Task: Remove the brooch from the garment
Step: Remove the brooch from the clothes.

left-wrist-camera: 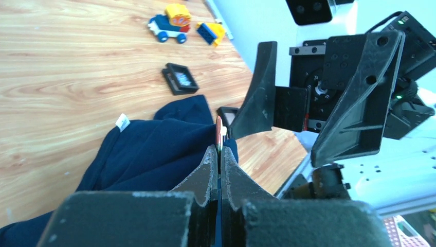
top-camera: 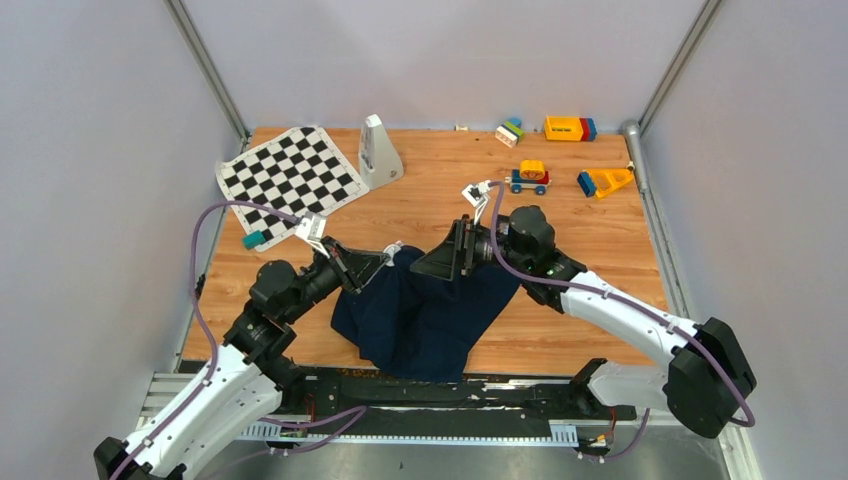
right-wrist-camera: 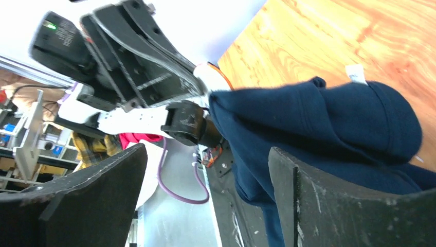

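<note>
The dark navy garment (top-camera: 425, 312) lies bunched at the table's near middle, its white tag (left-wrist-camera: 122, 122) showing. A thin white brooch with an orange rim (left-wrist-camera: 219, 133) stands edge-on in the tips of my left gripper (left-wrist-camera: 219, 150), which is shut on it at a raised fold of the cloth (right-wrist-camera: 241, 110). From the right wrist view the brooch (right-wrist-camera: 212, 77) sits against the garment's peak. My right gripper (top-camera: 452, 252) faces the left one just beyond the fold. It is wide open, with only cloth beside one finger (right-wrist-camera: 308, 185).
A chequered mat (top-camera: 290, 175) and a white wedge-shaped object (top-camera: 378, 152) lie at the back left. Toy blocks (top-camera: 570, 128) and a toy car (top-camera: 528, 178) sit at the back right. A small black box (left-wrist-camera: 180, 78) rests beyond the garment, and a teal block (top-camera: 253, 240) lies to its left.
</note>
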`<state>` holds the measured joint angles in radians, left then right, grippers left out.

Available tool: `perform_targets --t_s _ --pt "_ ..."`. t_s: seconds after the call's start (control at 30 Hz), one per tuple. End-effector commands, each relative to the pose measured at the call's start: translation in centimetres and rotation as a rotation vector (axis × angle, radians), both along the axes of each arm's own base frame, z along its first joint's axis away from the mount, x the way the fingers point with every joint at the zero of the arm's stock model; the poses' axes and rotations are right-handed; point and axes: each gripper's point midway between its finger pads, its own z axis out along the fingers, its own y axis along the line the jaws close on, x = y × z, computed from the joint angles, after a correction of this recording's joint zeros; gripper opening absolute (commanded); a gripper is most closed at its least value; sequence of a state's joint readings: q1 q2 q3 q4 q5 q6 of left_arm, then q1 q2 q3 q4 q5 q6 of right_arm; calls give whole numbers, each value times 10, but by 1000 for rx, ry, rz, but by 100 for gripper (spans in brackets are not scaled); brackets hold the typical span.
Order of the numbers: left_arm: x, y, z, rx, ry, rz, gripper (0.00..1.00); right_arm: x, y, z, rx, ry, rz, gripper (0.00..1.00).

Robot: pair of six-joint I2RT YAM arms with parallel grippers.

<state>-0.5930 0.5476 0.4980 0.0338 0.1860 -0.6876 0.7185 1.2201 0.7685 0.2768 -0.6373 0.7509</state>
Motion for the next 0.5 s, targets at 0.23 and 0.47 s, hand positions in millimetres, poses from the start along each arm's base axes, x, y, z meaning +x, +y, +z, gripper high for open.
perform_targets --t_s 0.23,0.47 --pt "-27 -21 68 -311 -150 -195 0 4 6 63 237 -6 -21 69" --pt "-30 -22 73 -341 -153 -213 0 -2 10 64 263 14 34 46"
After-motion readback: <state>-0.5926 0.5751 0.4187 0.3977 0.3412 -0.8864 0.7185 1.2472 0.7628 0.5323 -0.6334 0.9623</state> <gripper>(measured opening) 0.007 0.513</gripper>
